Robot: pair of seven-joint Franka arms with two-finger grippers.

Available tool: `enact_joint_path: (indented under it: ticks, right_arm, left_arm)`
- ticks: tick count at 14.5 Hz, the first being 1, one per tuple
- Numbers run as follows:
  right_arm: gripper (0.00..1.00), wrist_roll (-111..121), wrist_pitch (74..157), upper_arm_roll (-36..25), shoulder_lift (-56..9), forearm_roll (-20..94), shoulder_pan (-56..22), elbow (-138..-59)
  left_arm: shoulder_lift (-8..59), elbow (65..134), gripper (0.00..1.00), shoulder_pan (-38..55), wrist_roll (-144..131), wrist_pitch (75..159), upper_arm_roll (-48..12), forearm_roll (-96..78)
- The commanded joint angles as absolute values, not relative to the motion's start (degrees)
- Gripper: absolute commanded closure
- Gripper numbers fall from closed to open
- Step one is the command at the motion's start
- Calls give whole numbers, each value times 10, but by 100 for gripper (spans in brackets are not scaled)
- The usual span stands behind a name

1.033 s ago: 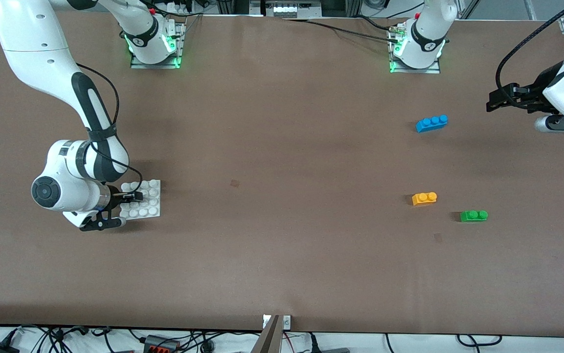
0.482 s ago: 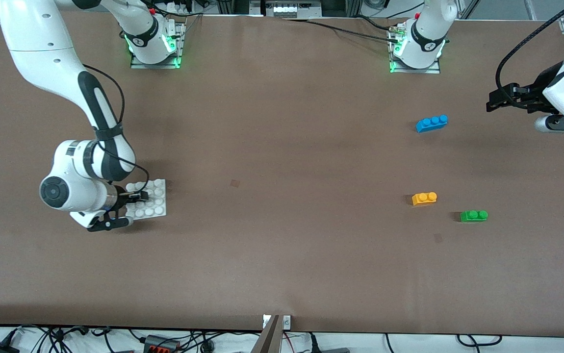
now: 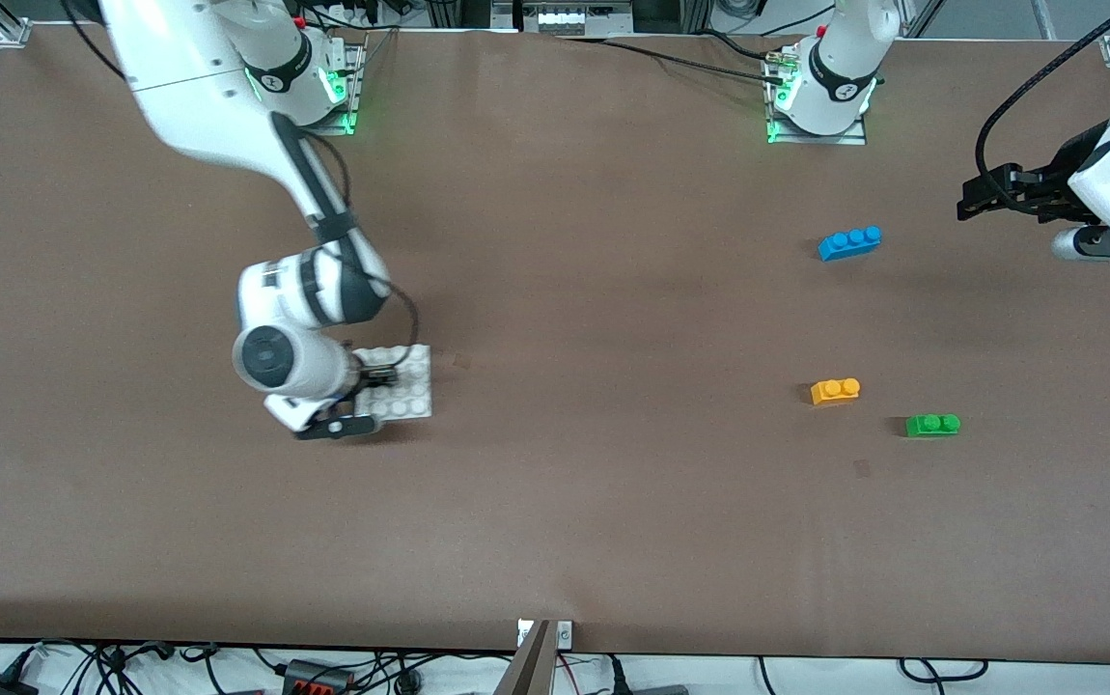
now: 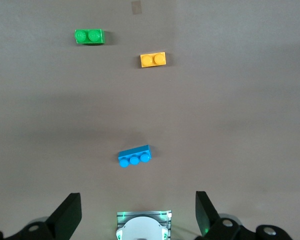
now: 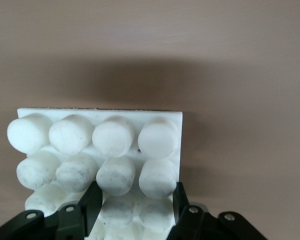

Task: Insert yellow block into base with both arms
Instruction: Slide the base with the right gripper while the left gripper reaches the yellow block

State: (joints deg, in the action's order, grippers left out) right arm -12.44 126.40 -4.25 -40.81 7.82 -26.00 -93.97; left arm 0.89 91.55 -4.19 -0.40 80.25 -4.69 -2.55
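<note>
The right gripper (image 3: 369,388) gripped the base (image 3: 410,386), best kept level; the left gripper (image 3: 985,198) waited, fingers apart.

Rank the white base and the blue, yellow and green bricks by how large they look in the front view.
1. base, partly hidden by the right gripper clamping it
2. blue brick
3. yellow block and green brick, which look alike

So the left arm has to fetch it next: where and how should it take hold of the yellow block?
Probably from straight above, fingers closing on the two long side faces of the yellow block, below the studs. It lies flat, studs up, with bare table all round; the green brick sits apart from it. The left gripper waits open above the table at its arm's end, while the right gripper holds the base.
</note>
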Motion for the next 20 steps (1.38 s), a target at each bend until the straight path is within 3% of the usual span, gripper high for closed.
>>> enact_joint_path:
  ticks: [1,10,16,20]
  right_arm:
    - [49,-192,1266,-52,-445,86,-313,-893]
    - [48,-336,1300,53,-511,86,-331,-803]
    - [45,-380,1352,94,-514,85,-331,-800]
    - [24,-379,1379,98,-512,85,-339,-800]
  left_arm:
    - [14,906,0,-44,9,797,-49,-33]
    - [50,909,0,-43,14,828,-49,-31]
    - [140,909,0,-36,406,895,-50,-24]
    - [180,918,0,-23,485,960,-53,-24]
